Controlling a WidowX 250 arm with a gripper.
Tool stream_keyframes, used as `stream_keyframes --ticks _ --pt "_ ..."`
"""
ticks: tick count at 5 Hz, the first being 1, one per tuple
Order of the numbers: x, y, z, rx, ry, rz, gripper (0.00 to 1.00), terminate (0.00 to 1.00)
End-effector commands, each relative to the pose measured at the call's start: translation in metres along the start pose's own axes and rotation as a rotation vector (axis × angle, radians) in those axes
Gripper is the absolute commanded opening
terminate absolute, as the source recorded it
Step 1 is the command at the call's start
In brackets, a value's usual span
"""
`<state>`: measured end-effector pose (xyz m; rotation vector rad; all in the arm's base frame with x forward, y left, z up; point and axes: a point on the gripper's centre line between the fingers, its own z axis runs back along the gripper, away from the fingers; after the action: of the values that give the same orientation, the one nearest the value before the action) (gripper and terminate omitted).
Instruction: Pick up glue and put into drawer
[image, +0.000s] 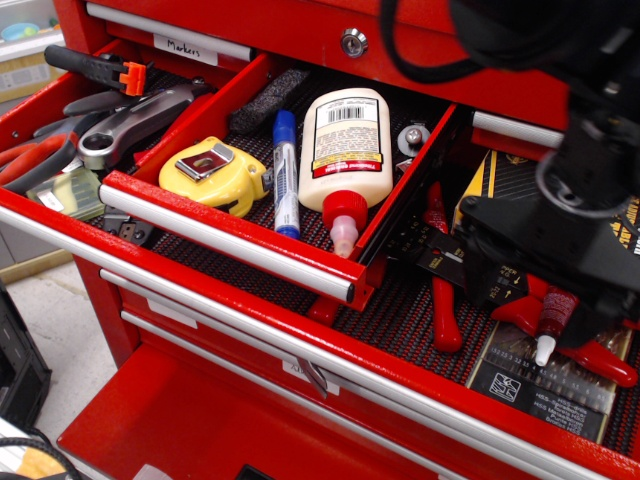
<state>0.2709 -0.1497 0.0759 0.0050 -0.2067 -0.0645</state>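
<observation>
The hand (553, 300) hung low over the glue (553, 318), its dark bulk covering the top of the bottle; whether its fingers were spread or already pinching could not be told. The glue lay on red-handled pliers (590, 352) in the wide lower tray, white nozzle toward the front. It looked light, stiff and smooth, likely to slip or roll, so the labelled body seemed the best place to grip. The drawer (225, 236) stood open well to the left, holding a tape measure (212, 172), marker (285, 172) and big white bottle (343, 150).
</observation>
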Motion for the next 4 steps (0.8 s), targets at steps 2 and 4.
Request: stream_keyframes --ticks 2,4 --pt "0.012 -0.023 -0.018 -0.056 -0.065 -0.013 1.0 0.0" --pt "0.01 -0.032 -0.015 -0.036 -0.05 0.018 0.0 0.0"
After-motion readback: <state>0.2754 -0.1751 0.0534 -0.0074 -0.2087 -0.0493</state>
